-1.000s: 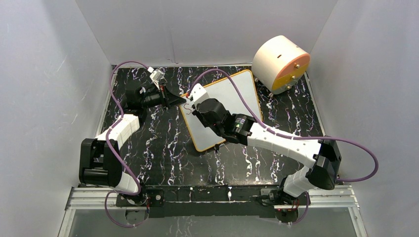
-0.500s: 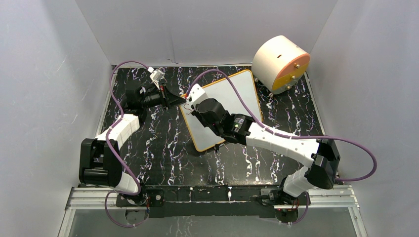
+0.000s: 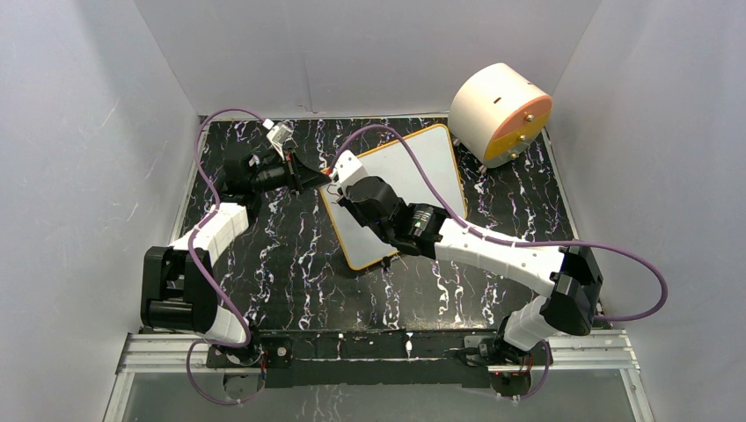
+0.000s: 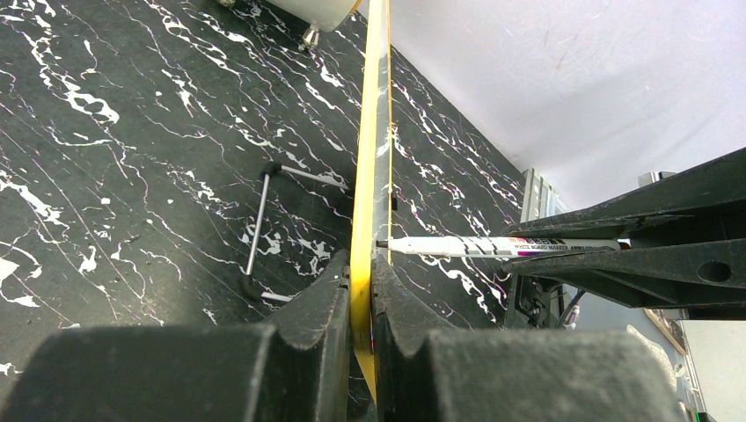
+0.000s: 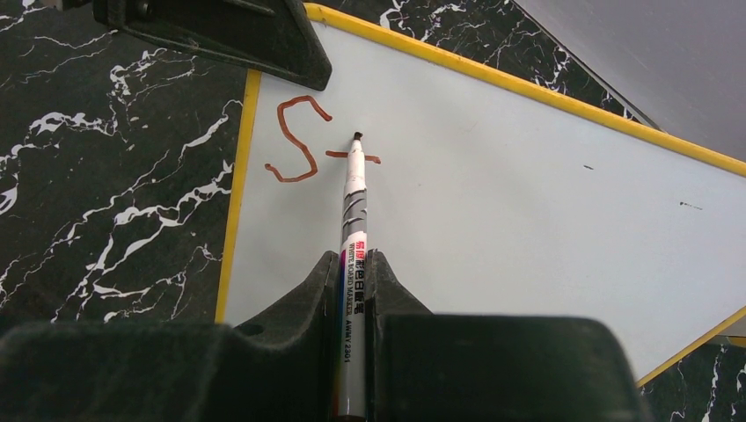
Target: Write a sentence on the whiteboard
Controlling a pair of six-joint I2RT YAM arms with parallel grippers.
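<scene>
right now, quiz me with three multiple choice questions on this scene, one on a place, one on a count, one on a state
1. Where is the drum?
A) at the far right, beyond the whiteboard
B) at the near left corner
C) lying on the board

2. How many whole letters are written on the whiteboard?
A) none
B) one
C) five

3. What is the left hand doing?
A) hanging open in the air
B) gripping the drum
C) shut on the whiteboard's edge

Answers:
1 A, the top view shows it at the far right, past the board's corner.
2 B, only an S is finished, with a short dash beside it at the tip of the marker.
3 C, its fingers pinch the yellow frame from both sides.
</scene>
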